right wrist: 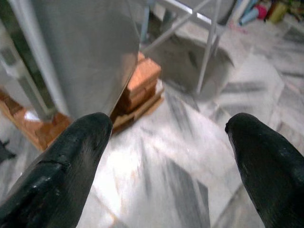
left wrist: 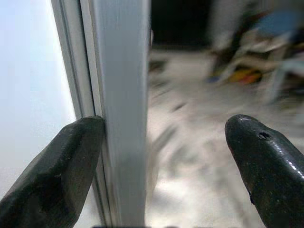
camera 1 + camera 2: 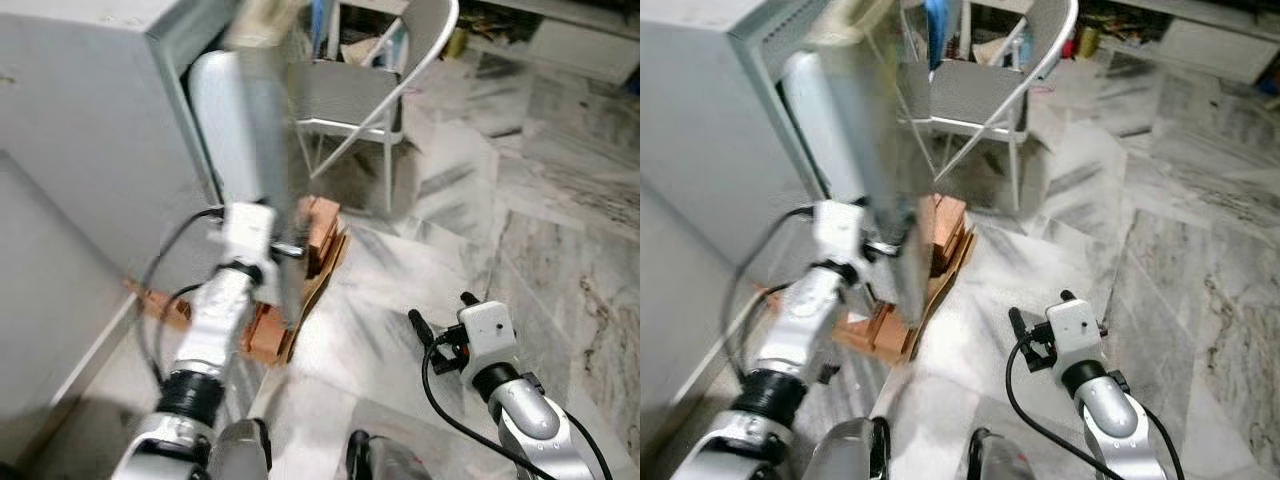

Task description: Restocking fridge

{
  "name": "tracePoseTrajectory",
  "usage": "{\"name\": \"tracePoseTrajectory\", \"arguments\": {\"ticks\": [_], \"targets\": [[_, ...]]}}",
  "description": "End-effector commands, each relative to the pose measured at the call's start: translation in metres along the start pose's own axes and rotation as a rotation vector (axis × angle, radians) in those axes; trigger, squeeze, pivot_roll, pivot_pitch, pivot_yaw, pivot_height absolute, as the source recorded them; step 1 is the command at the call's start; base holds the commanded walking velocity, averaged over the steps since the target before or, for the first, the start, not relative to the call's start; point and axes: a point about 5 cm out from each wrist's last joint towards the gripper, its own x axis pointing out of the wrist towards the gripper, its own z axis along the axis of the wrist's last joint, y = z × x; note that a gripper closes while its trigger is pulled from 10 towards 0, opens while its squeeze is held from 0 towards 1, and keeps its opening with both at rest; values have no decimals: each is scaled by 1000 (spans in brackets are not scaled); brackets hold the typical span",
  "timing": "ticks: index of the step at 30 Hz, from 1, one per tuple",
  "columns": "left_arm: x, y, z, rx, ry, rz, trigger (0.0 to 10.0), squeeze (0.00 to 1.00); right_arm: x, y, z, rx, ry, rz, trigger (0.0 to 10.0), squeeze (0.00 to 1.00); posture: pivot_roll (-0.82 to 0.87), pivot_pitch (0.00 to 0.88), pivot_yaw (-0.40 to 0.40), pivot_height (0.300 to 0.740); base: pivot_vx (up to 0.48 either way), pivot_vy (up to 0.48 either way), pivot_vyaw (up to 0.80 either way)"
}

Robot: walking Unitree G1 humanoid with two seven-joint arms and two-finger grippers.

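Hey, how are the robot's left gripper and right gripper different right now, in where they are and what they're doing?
The left gripper is raised at the edge of the fridge door, one finger against that edge; the right gripper is held low over the marble floor, touching nothing. The left arm reaches forward toward the fridge, while the right arm stays back near the body. Both grippers are open and hold nothing.

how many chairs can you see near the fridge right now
1. A grey folding chair stands on the marble floor just beyond the fridge door, behind the bricks. Clutter farther back is blurred, so another could be hidden there.
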Motion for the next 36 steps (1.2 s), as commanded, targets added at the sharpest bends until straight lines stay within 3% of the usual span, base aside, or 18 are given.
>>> {"name": "tracePoseTrajectory", "arguments": {"ticks": [1, 6, 7, 8, 12, 13, 20, 28, 36], "targets": [[7, -2, 19, 26, -80, -31, 10000, 0, -3, -4, -3, -10, 24, -14, 10000, 0, -19, 132, -16, 740, 0, 0, 0], [7, -2, 19, 26, -80, -31, 10000, 0, -3, -4, -3, -10, 24, -14, 10000, 0, -19, 132, -16, 740, 0, 0, 0], [-7, 11, 7, -19, -43, 49, 10000, 0, -13, -2, -12, 11, 72, -17, 10000, 0, -23, 144, 3, 740, 0, 0, 0], [-30, 40, -7, 6, 18, 199, 10000, 0, -17, 0, -16, 36, 89, -12, 10000, 0, -13, 144, 1, 740, 0, 0, 0], [-46, 54, -13, 20, 65, 276, 10000, 0, -15, 0, -12, 32, 66, -10, 10000, 0, -7, 144, -2, 740, 0, 0, 0], [-51, 56, -15, 32, 84, 289, 10000, 0, -14, -7, -7, -23, 44, -71, 10000, 0, -2, 145, -5, 740, 0, 0, 0], [-70, 46, -28, 34, 139, 270, 10000, 0, -6, -8, 7, -5, -15, -103, 10000, 0, 2, 144, -9, 740, 139, -129, 0], [-68, 32, -31, 11, 151, 242, 10000, 0, 3, -6, 14, 7, -42, -119, 10000, 0, -2, 138, -6, 740, 364, -307, 0], [-71, 32, -31, 16, 161, 237, 10000, 0, 7, -7, 17, 38, -55, -122, 10000, 0, 2, 140, -1, 740, 385, -281, 0]]}}
